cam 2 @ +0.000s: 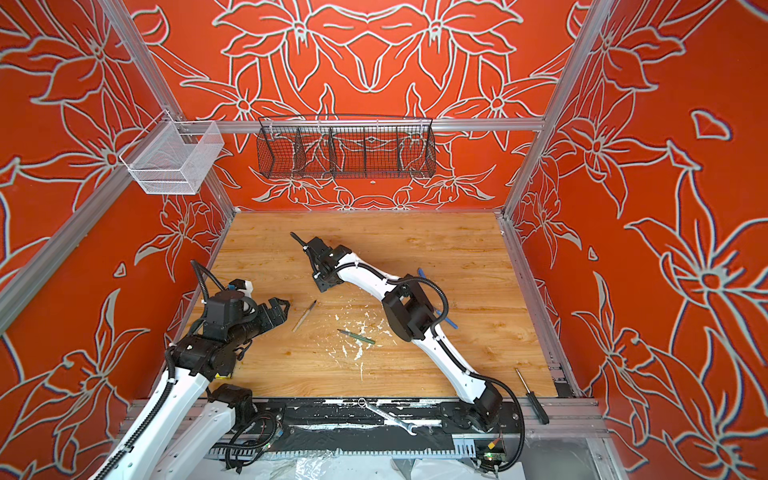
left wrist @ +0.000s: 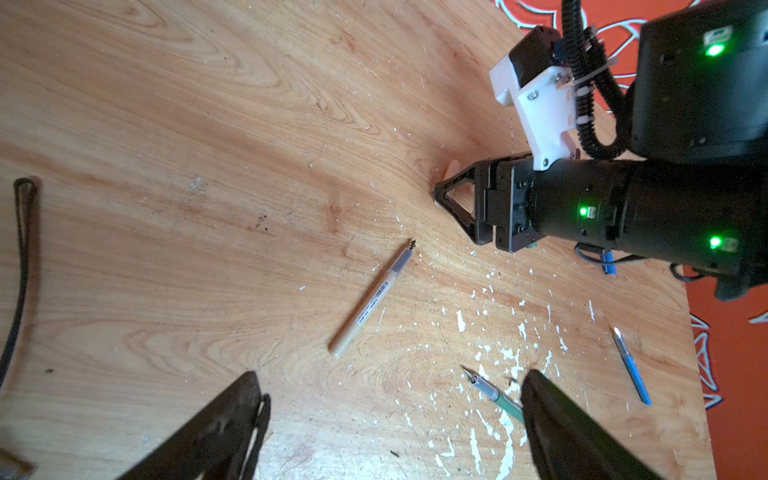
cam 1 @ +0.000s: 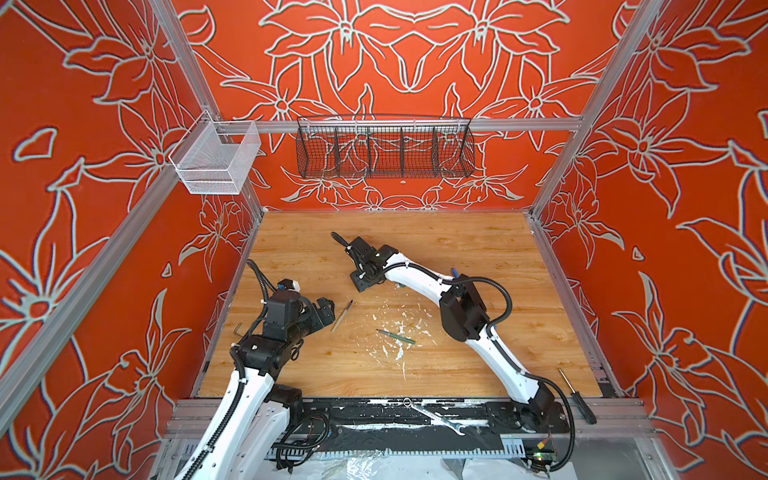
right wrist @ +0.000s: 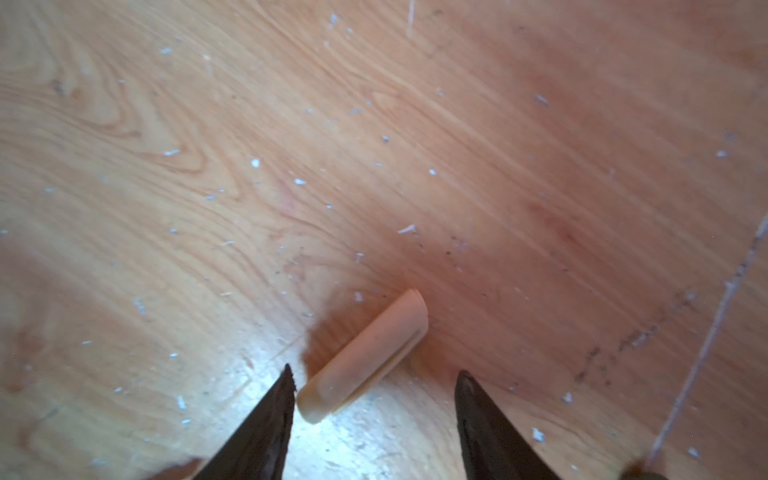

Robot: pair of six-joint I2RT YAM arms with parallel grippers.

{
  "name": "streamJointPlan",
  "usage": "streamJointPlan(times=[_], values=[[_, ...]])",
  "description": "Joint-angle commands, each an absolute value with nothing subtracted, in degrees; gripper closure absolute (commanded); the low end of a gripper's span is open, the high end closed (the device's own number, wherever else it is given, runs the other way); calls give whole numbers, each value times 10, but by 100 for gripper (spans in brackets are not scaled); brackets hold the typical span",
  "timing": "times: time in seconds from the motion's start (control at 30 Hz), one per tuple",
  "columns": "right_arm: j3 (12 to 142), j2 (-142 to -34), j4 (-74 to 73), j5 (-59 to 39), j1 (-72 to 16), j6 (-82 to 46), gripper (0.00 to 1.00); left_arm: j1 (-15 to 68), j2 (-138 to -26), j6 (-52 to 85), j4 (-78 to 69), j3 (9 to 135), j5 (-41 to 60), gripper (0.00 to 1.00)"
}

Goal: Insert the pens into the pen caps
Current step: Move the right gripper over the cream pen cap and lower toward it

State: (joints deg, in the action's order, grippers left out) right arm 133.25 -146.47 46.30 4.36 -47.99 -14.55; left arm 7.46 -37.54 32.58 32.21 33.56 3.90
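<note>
No pen was capped yet, so by my reading the task stood at its first pick. The beige pen [cam 1: 342, 316] lay bare-tipped at about 9 o'clock from the centre of the table [cam 1: 478, 249]. The green pen [cam 1: 395, 336] lay at 6 o'clock and the blue pen [left wrist: 631, 365] toward 3 o'clock. All three insertions were left to do.

The right gripper [right wrist: 374, 372] was low over the table at about 10 o'clock from centre, its jaws well apart and holding nothing. The beige cap [right wrist: 386, 332] lay flat between them, one end just beside a fingertip [right wrist: 284, 386]; whether they touched I could not tell. The left gripper [left wrist: 390, 374] stood fully open and empty at 9 o'clock, near the beige pen.

Only the right wrist view showed the beige cap plainly; in both top views the right gripper covered it. The left wrist view showed the blue pen whole, whereas in a top view the right arm [cam 2: 409, 311] hid most of it. The other caps I could not make out for certain in any view.
</note>
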Motion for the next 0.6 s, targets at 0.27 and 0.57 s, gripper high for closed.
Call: streamJointPlan(times=[0.27, 0.57], values=[[1285, -1407, 493, -26, -468, -131, 41, 76, -367, 323, 339, 328, 31, 3], [1404, -1457, 556, 67, -480, -157, 49, 76, -366, 323, 334, 324, 25, 3]])
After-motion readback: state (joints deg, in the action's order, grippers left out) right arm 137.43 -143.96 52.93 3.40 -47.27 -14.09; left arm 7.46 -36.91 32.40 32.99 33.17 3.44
